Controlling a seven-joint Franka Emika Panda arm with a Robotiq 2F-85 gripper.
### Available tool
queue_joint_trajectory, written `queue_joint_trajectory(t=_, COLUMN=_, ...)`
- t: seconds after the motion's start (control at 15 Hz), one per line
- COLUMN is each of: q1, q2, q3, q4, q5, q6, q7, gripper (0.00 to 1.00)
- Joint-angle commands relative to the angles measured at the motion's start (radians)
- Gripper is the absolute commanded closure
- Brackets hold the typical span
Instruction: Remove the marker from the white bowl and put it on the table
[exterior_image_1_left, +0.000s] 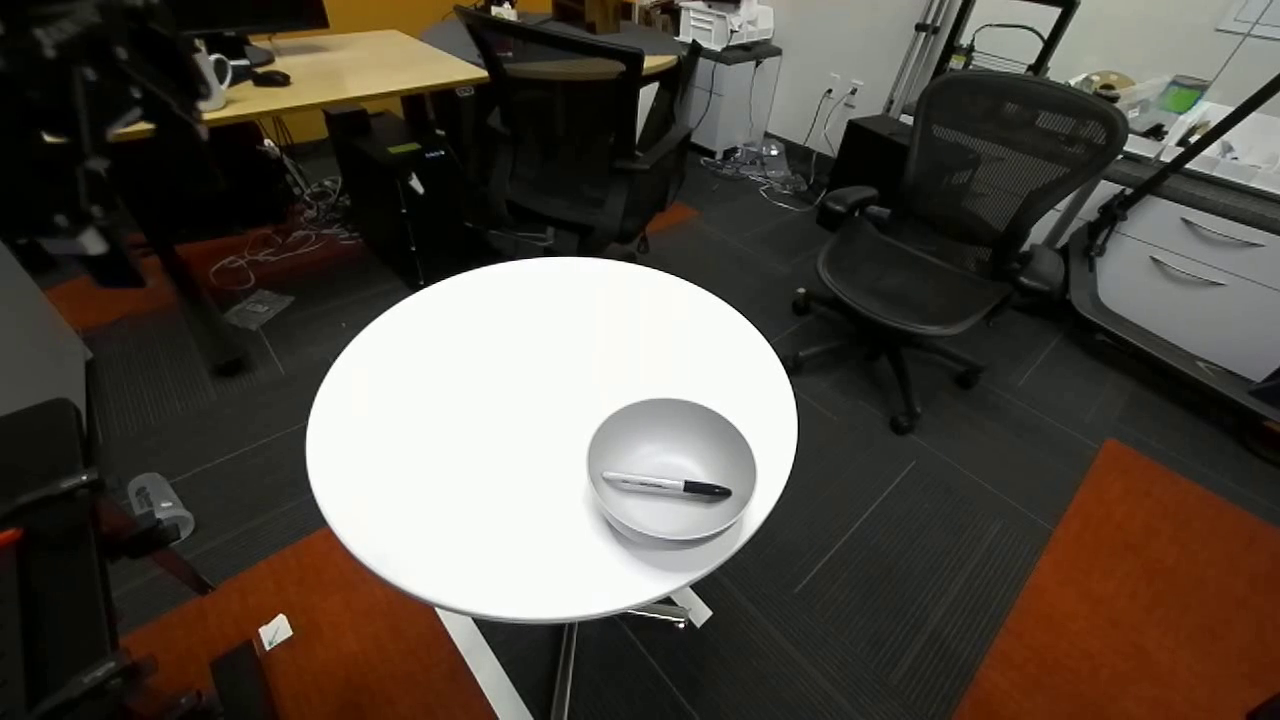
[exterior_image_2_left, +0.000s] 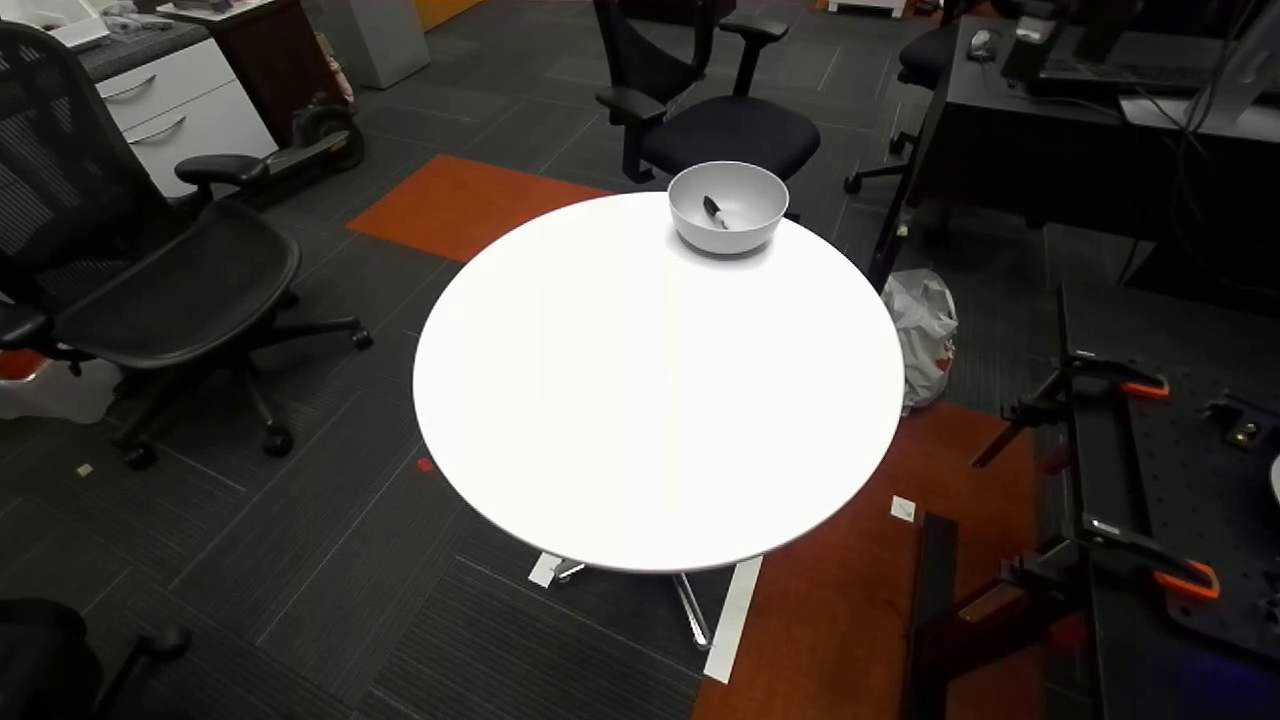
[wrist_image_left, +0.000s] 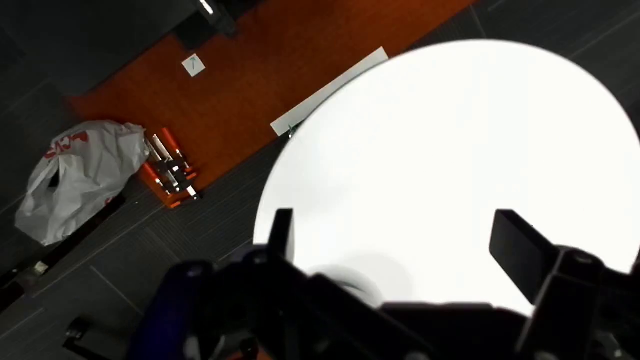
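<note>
The marker, white-barrelled with a black cap, lies inside the white bowl in both exterior views: marker (exterior_image_1_left: 666, 486) (exterior_image_2_left: 715, 211), bowl (exterior_image_1_left: 672, 428) (exterior_image_2_left: 728, 240). The bowl stands upright near the edge of the round white table (exterior_image_1_left: 450, 410) (exterior_image_2_left: 650, 400) (wrist_image_left: 450, 125). In the wrist view my gripper (wrist_image_left: 392, 222) is open and empty, above the tabletop. A small part of the bowl (wrist_image_left: 357, 277) shows there, the rest hidden behind a finger; the marker cannot be made out. A dark blurred arm part (exterior_image_1_left: 100, 150) shows at an exterior view's upper left.
A mesh chair (exterior_image_1_left: 930, 220) stands beside the table, and a black chair (exterior_image_2_left: 730, 130) stands behind the bowl. A black bench with orange-tipped clamps (exterior_image_2_left: 1185, 580) is at one side. A plastic bag (exterior_image_2_left: 920, 330) (wrist_image_left: 85, 175) lies on the floor beside the table.
</note>
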Motion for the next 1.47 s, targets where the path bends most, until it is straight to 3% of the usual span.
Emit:
queue_joint_trajectory(t=0.0, q1=-0.029, q2=0.219, q3=0.013, q4=0.126, q5=-0.041, q6=0.112, q7=0.116, gripper=0.00)
queue_joint_trajectory(t=0.33, q1=-0.029, q2=0.458, q3=-0.015, q4=0.258, q5=-0.105, q6=0.293, q7=0.261, gripper=0.00)
queue_joint_trajectory(t=0.67, q1=0.008, q2=0.643, q3=-0.066, q4=0.372, q5=-0.169, q6=0.364, q7=0.337, gripper=0.00)
queue_joint_trajectory(t=1.4, q1=0.127, q2=0.946, q3=-0.207, q4=0.537, q5=-0.173, q6=0.554, q7=0.349, gripper=0.00)
